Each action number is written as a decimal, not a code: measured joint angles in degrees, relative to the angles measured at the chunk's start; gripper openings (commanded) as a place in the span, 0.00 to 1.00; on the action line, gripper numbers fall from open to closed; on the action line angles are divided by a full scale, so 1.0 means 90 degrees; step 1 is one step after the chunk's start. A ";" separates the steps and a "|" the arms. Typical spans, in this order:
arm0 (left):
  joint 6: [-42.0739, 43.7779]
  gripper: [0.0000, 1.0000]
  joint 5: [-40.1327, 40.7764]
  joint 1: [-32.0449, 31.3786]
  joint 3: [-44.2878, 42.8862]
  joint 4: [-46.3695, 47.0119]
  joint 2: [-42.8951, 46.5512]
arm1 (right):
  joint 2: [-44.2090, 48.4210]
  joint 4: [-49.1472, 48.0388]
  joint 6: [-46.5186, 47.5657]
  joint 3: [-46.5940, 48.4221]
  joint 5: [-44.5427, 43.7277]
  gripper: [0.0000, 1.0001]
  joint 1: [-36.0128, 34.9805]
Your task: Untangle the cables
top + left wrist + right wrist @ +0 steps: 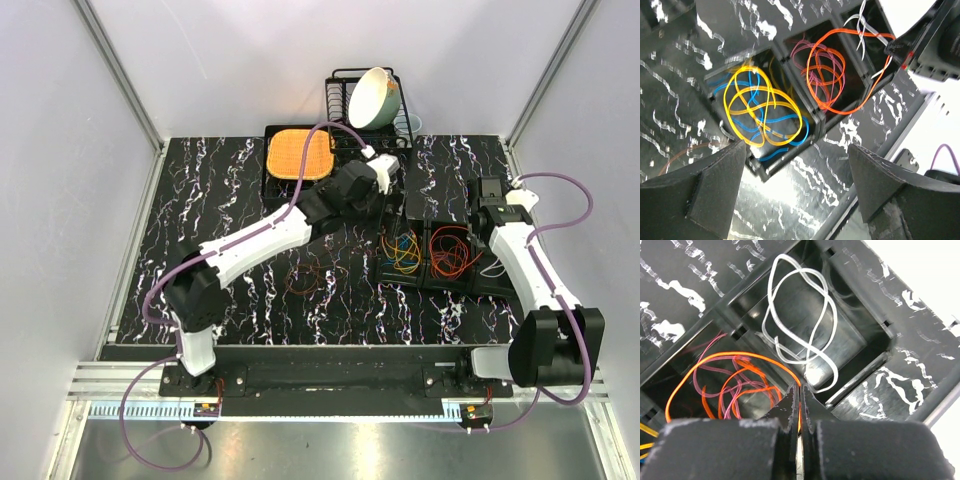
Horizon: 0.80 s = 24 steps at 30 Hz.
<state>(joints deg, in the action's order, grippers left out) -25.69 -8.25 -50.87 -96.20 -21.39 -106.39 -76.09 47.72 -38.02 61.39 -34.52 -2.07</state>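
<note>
A black divided tray [418, 278] holds the cables. Yellow and blue cables [765, 112] lie tangled in one compartment. Orange and pink cables [826, 70] lie tangled in the middle one, and a white cable [800, 315] lies in the end one. My right gripper [800, 388] is shut on a strand of the orange cable [725, 360] over the wall between the middle and end compartments; it also shows in the top view [482, 230]. My left gripper [797, 146] is open and empty, above the table beside the yellow and blue compartment; in the top view [388, 182] it is behind the tray.
A thin brown cable [305, 280] lies loose on the marble table left of the tray. An orange waffle-like pad [298, 154] on a black tray and a dish rack [345, 105] with a tilted bowl [374, 97] stand at the back.
</note>
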 measured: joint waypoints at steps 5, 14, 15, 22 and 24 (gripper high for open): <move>-0.0029 0.85 0.0075 0.0000 0.0464 -0.0248 0.0328 | 0.0012 -0.0279 0.0078 -0.0104 0.0709 0.00 0.0000; 0.0034 0.86 0.0568 0.0000 0.1367 -0.0906 0.1749 | -0.0308 -0.0911 0.0192 -0.0325 0.1979 0.00 0.0000; 0.0053 0.86 0.0670 0.0002 0.1520 -0.0993 0.2028 | -0.0408 -0.0984 0.0192 -0.0350 0.2067 0.00 0.0000; 0.0163 0.87 0.1144 0.0114 0.2378 -0.1350 0.3439 | -0.0891 -0.1185 0.0197 -0.0559 0.2273 0.00 0.0000; 0.0187 0.87 0.1277 0.0153 0.2633 -0.1450 0.3711 | -0.0974 -0.1207 0.0236 -0.0559 0.2266 0.00 0.0000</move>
<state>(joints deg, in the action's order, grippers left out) -24.01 3.25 -49.50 -72.51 -34.44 -72.99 -84.86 36.86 -35.90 56.36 -14.13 -2.07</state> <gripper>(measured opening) 0.864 0.010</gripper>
